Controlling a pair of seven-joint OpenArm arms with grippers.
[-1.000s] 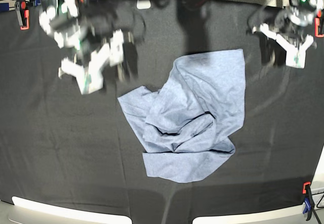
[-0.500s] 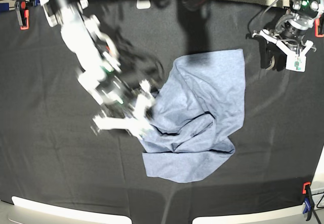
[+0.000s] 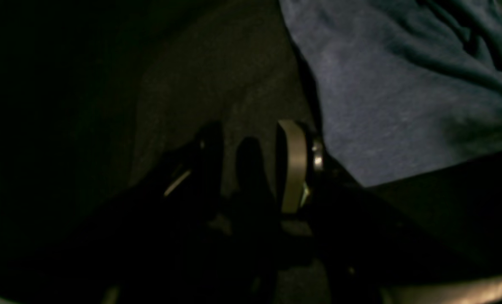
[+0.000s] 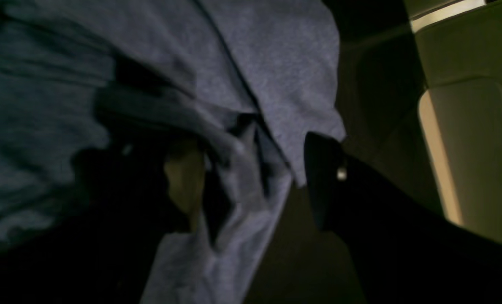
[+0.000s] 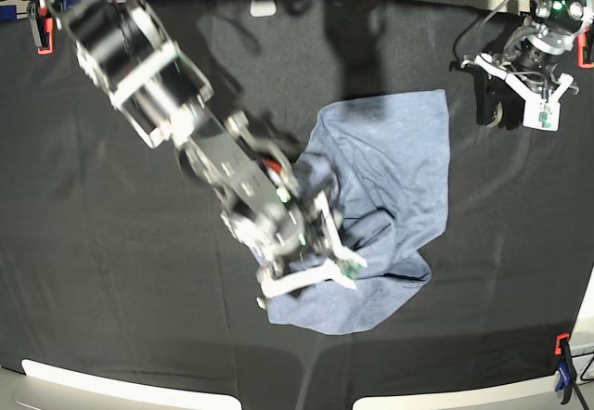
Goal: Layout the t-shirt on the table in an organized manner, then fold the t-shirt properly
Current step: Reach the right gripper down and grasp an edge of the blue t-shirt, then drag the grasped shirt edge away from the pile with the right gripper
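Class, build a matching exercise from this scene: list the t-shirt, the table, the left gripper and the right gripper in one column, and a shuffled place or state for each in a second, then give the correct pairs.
Column one:
1. t-shirt
2. table
3. left gripper
4. right gripper

Column two:
A. open, low over the crumpled cloth
B. black wrinkled surface
C. open, off beside the shirt's far corner
D. crumpled in a blue-grey heap

Pairs: 1-D, 2-B, 3-C, 4-A
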